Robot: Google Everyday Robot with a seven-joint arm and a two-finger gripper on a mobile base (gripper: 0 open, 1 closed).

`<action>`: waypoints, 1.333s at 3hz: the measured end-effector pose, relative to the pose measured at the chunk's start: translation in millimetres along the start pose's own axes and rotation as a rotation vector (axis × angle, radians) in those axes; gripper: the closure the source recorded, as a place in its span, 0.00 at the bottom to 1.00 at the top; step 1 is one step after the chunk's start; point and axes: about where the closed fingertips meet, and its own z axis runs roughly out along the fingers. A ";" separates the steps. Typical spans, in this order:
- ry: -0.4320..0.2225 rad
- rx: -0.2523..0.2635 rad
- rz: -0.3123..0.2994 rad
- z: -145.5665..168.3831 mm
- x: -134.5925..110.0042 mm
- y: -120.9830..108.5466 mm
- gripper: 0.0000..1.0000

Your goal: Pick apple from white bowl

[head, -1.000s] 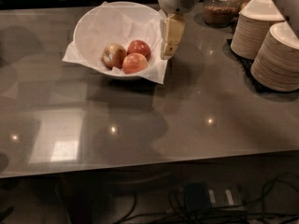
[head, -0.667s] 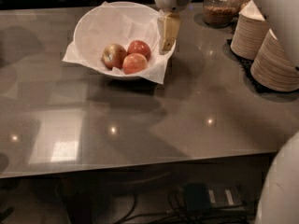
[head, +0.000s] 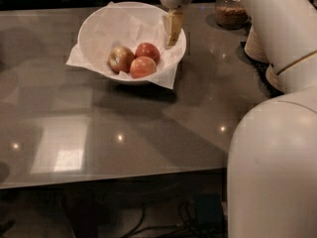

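The white bowl (head: 99, 26), lined with crumpled white paper, stands at the back of the grey table. Three apples lie in it. The dark red apple (head: 147, 50) is the rightmost and farthest back. A yellow-green-and-red apple (head: 120, 58) lies to its left and a lighter orange-pink apple (head: 142, 67) in front of it. My gripper (head: 172, 31) points down over the bowl's right rim, just right of and above the dark red apple, not touching it.
My white arm (head: 277, 133) fills the right side and hides much of the table there. A glass jar with brown contents (head: 229, 9) stands at the back right. Stacked disposable bowls (head: 255, 48) show beside the arm. Cables lie under the table's front edge.
The gripper has moved a little left, from beside the bowl to over its right rim. The arm now covers much more of the right side of the view.
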 end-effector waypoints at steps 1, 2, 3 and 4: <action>0.000 0.000 0.000 0.0 0.0 0.0 0.00; 0.014 -0.023 -0.046 11.0 9.6 -1.3 0.02; 0.017 -0.075 -0.088 28.0 20.4 2.7 0.20; 0.016 -0.119 -0.106 38.8 28.8 8.3 0.42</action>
